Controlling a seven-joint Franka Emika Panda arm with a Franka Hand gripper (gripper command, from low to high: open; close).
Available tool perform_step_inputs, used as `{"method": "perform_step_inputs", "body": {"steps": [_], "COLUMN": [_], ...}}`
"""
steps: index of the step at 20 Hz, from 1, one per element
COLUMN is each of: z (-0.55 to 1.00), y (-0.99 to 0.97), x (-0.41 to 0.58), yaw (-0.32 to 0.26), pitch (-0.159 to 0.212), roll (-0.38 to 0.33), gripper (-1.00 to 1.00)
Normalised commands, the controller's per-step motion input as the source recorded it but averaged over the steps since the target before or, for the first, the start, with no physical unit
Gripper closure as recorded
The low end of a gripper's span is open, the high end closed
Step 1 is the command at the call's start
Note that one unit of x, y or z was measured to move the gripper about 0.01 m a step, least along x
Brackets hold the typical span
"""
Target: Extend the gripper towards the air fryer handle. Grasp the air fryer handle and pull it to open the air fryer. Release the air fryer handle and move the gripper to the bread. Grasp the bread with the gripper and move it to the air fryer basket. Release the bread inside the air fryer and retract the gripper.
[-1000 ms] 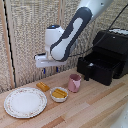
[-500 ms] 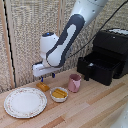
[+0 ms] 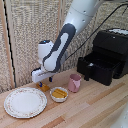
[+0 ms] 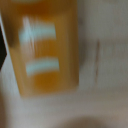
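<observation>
Wooden table (image 3: 95,107) carries the fryer (image 3: 112,47) with its basket (image 3: 97,67) pulled open, while the gripper (image 3: 44,81) hangs low over the bread (image 3: 45,87), fingers not yet around it though closure I cannot tell, so next comes reaching down, squeezing and lifting it
</observation>
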Motion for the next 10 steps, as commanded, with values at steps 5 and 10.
{"method": "perform_step_inputs", "body": {"steps": [5, 10], "z": [-0.25, -0.26], "y": [0.12, 0.23], "x": [0.439, 0.315], "yaw": [0.008, -0.005], "pitch": [0.019, 0.119], "roll": [0.01, 0.0], "gripper": [-1.0, 1.0]}}
